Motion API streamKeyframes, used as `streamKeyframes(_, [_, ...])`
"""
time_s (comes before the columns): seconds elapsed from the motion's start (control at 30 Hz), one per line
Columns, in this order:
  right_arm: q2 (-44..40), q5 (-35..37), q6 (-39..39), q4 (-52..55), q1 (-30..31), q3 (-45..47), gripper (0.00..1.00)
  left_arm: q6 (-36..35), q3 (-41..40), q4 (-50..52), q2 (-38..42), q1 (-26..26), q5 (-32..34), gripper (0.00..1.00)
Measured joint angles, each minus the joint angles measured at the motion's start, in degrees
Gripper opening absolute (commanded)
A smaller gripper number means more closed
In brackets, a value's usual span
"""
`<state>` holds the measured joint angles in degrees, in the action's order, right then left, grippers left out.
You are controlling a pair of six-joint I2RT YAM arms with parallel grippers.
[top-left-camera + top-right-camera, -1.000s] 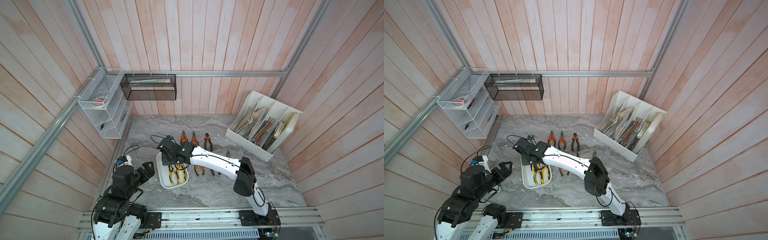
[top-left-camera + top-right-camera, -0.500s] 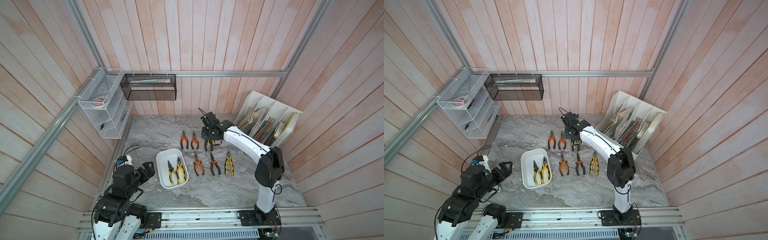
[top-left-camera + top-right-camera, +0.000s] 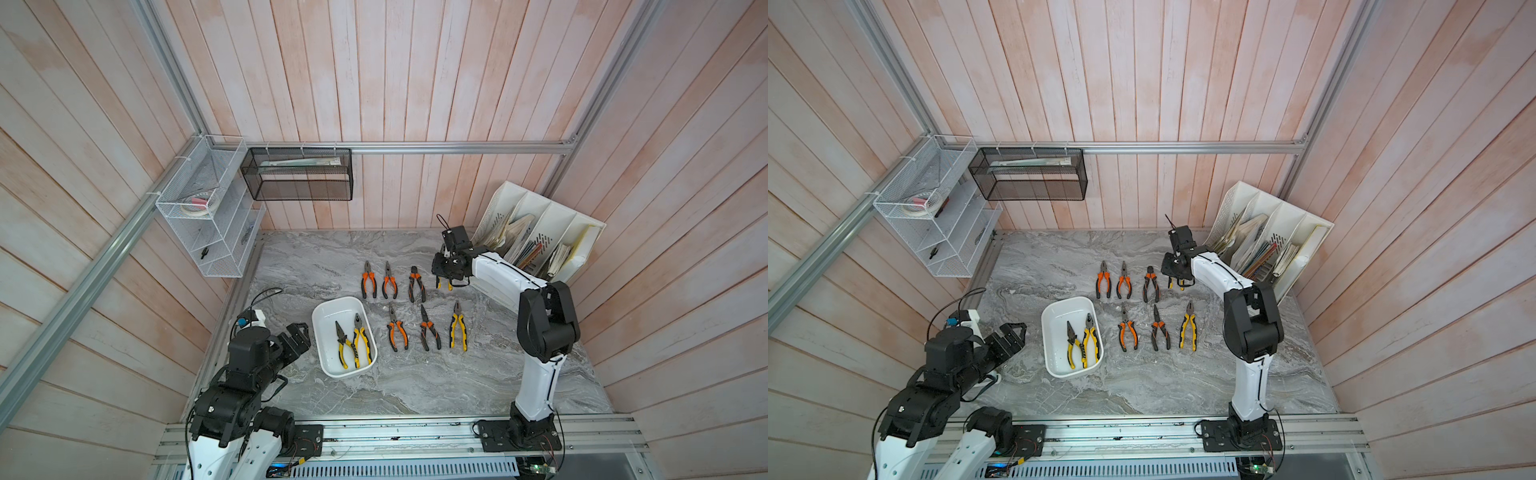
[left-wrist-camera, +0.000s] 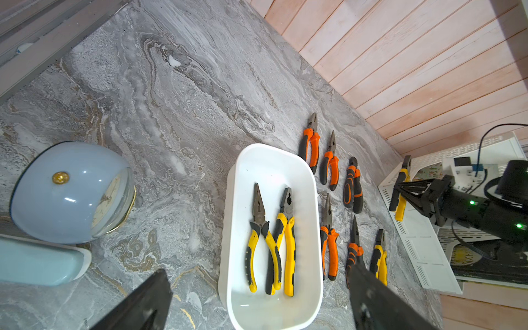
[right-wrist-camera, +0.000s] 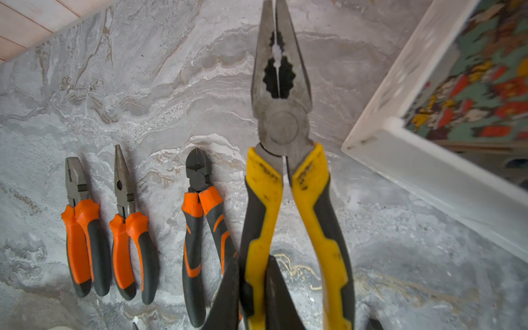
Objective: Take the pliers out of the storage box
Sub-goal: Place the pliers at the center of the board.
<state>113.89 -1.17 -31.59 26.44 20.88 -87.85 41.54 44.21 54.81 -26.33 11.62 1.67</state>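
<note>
Right fingers (image 5: 225,303) clamping handle of yellow pliers (image 5: 281,128), hanging at right end of upper row, centre-right. Best lowering flat, parallel to neighbours (image 5: 197,228), before opening. Two pairs (image 3: 353,340) lying in box (image 3: 332,309). Left fingers (image 4: 148,303) gaping, empty.

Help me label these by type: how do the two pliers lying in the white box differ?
The long-nose pliers taper to a slim point; the combination pliers have a broader, blunter head. The long-nose pliers' handles are spread apart; the combination pliers' handles are spread apart too. Both have yellow-and-black handles and lie flat in the storage box, noses pointing the same way.
</note>
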Motion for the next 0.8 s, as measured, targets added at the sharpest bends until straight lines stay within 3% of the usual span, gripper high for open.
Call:
streamKeyframes(0.3, [7.7, -1.9, 0.7, -1.6, -0.8, -0.1, 0.0, 0.0, 0.0, 0.0, -0.4, 0.0, 0.0, 1.0])
streamKeyframes(0.73, [9.2, -0.6, 1.9, -0.7, -2.4, -2.7, 0.0, 0.0, 0.0, 0.0, -0.6, 0.0, -0.2, 1.0])
streamKeyframes(0.8, [9.5, -0.4, 2.0, 0.0, -2.4, -2.9, 0.1, 0.0, 0.0, 0.0, -0.6, 0.0, -0.2, 1.0])
